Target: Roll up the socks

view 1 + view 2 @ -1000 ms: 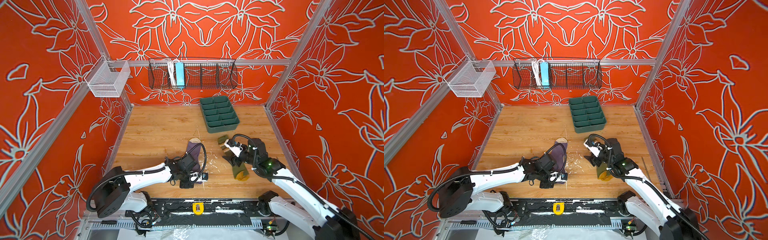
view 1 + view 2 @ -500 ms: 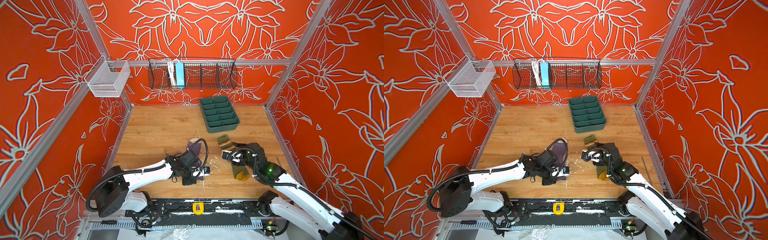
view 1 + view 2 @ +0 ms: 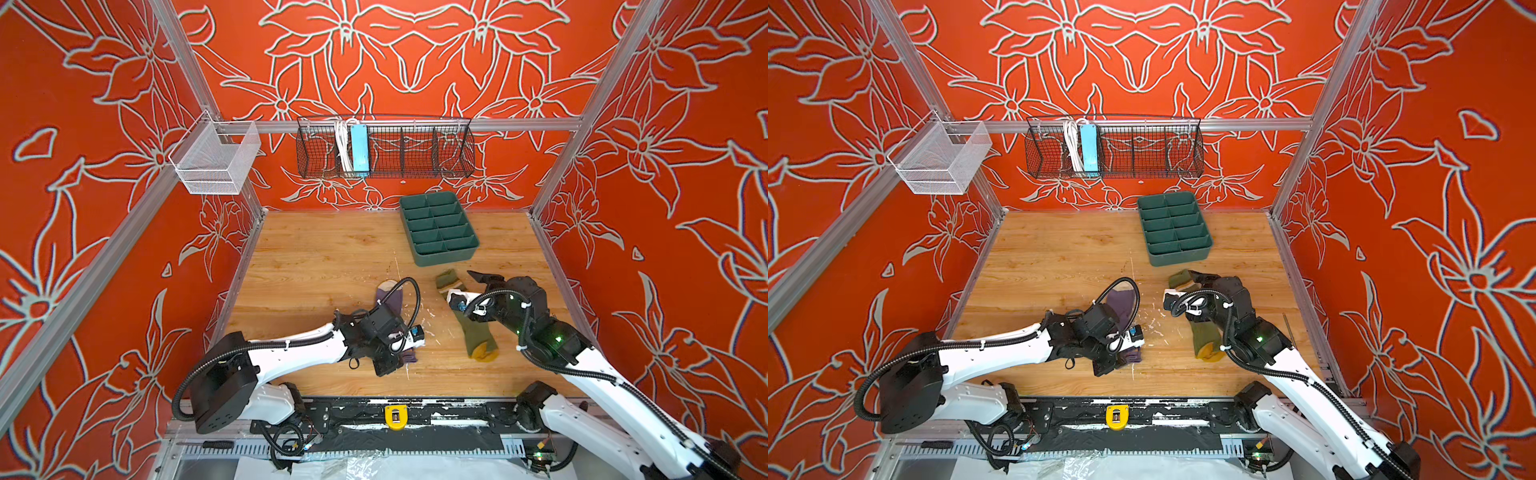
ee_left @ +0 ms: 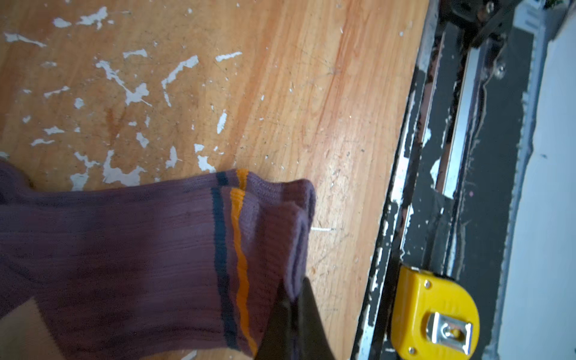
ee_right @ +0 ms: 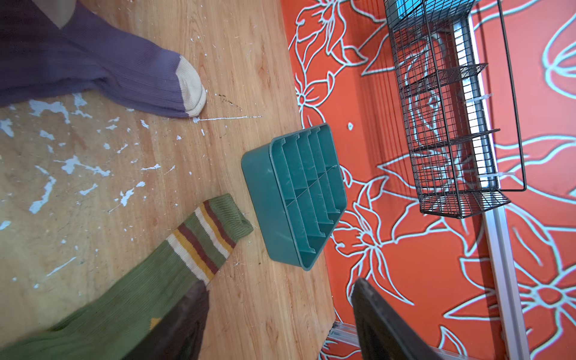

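Tabletop (image 3: pixel 332 257); left gripper (image 4: pixel 294 300) low on sock (image 4: pixel 124 249)

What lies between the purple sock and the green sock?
Only bare, white-flecked table between the purple sock and the green sock, in the right wrist view.

I've got the purple sock (image 3: pixel 395 305) stretched out lengthwise, on the left of the pair in both top views. Its cream toe points to the far side and its cuff is at the near side. On the left wrist view that cuff is bunched and doubled over, with navy and yellow stripes just behind the fold. The olive sock (image 3: pixel 473 336) lies flat, apart from it and turned the other way. Its mustard toe is on the near side, and its cuff, striped cream, mustard and brown, is on the far side.
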Action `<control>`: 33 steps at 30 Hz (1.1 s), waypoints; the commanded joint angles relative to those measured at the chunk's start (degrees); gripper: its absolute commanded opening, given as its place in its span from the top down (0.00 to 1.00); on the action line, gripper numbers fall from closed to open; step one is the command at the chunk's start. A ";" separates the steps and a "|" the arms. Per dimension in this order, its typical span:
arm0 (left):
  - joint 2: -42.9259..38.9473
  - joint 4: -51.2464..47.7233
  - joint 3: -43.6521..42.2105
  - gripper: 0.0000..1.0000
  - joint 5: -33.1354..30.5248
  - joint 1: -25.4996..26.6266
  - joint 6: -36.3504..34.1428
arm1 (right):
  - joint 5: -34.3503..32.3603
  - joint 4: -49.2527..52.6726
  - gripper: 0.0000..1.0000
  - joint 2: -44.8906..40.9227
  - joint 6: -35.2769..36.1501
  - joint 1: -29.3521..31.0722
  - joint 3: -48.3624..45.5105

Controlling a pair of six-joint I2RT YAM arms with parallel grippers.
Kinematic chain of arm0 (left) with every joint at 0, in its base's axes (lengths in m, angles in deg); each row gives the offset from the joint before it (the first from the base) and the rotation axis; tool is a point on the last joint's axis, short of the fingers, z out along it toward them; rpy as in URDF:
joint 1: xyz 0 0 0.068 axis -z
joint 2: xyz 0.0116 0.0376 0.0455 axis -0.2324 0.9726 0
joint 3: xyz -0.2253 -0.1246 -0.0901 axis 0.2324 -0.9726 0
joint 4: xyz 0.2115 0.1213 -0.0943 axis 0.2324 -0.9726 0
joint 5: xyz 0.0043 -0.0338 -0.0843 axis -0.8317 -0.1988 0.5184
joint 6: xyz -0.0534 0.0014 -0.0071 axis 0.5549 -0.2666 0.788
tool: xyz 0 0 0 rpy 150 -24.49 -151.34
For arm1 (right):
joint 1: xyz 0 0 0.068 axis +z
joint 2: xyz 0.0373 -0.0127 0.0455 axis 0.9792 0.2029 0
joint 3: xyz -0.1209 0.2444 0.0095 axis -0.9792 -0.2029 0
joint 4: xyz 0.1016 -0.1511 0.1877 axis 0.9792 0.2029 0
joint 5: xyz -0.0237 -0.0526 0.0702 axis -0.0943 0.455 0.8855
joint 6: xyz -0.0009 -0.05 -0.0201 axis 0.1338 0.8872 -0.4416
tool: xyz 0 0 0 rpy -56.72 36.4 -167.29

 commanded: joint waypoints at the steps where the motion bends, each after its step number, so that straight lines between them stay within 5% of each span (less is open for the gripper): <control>1: 3.45 4.10 -0.98 1.00 2.34 0.18 10.97 | 2.76 1.97 0.25 -1.18 -3.12 0.40 0.92; 9: 6.69 15.65 -10.07 1.00 9.11 0.14 25.05 | 5.04 18.73 0.25 0.61 -11.08 1.01 9.32; 11: 7.95 17.33 -11.23 1.00 11.61 0.18 25.07 | 6.72 19.49 0.07 1.12 -13.59 1.07 9.94; 13: 9.18 16.85 -11.31 1.00 11.49 0.23 25.63 | 9.76 18.10 0.02 1.94 -17.33 1.15 10.73; 20: 10.31 18.98 -13.59 1.00 13.51 0.18 26.02 | 9.41 -2.34 0.02 0.38 -59.44 0.98 10.84; 22: 10.04 20.33 -14.57 1.00 12.81 0.18 26.82 | 15.14 -0.81 0.02 0.57 -57.82 0.92 10.98; 26: 10.70 23.87 -16.35 1.00 11.45 0.11 27.89 | 23.78 18.68 0.02 4.28 -38.09 1.42 12.77; 30: 12.99 25.24 -16.64 1.00 11.33 0.10 28.19 | 14.41 32.17 0.07 5.81 -23.29 9.66 9.40; 33: 13.63 26.02 -16.78 1.00 11.23 0.10 27.93 | 9.37 32.43 0.08 4.18 -21.85 17.04 4.84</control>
